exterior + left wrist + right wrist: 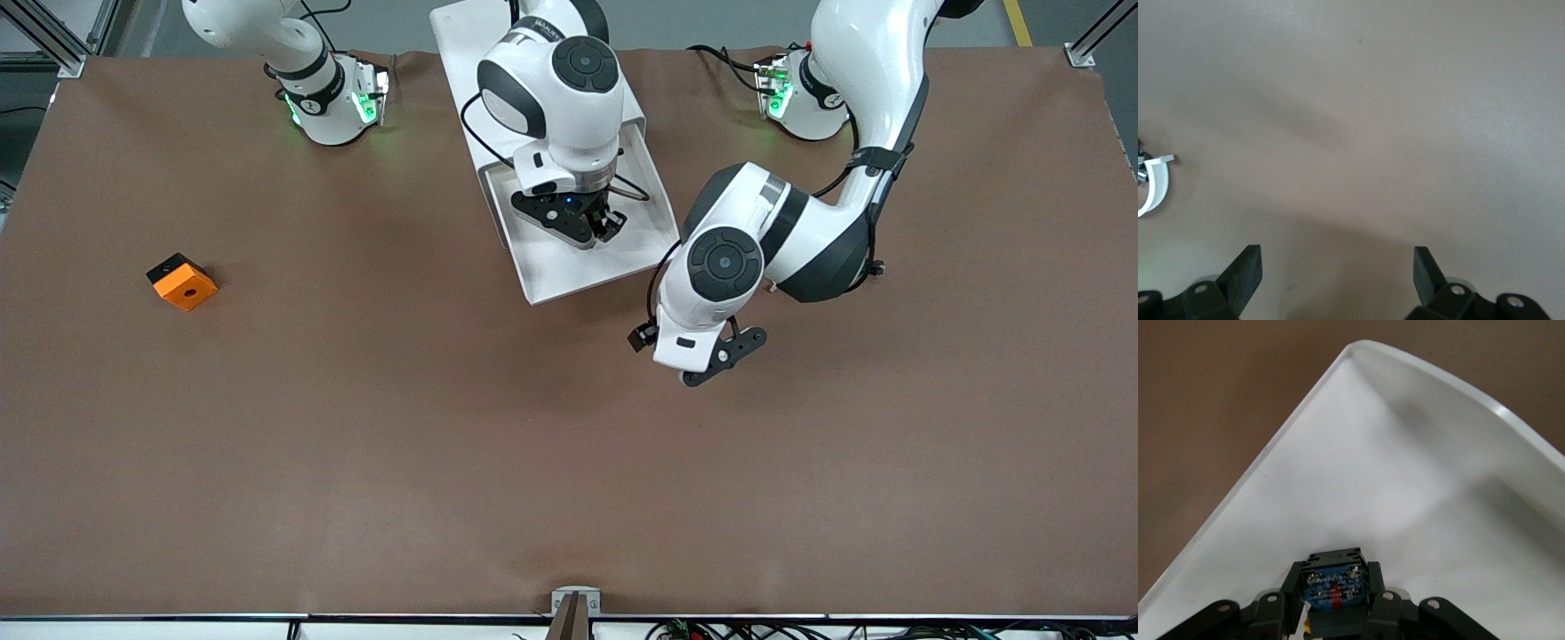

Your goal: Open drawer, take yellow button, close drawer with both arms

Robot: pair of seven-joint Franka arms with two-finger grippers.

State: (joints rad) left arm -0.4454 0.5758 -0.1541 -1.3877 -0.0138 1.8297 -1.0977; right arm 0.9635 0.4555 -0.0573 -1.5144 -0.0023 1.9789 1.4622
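Observation:
The drawer (569,267) stands pulled out of the white cabinet (462,53) toward the front camera. My right gripper (594,227) reaches down into the drawer and hides the button in the front view. In the right wrist view the right gripper (1335,577) is shut on the button (1335,587), whose black body with a blue label sits between the fingers just above the white drawer floor (1405,467). My left gripper (702,369) hangs open and empty over bare table by the drawer's front corner, toward the left arm's end. Its fingers (1245,273) stand wide apart.
An orange block with a black hole (182,281) lies toward the right arm's end of the table. A small white arc shows at the left edge of the left wrist view.

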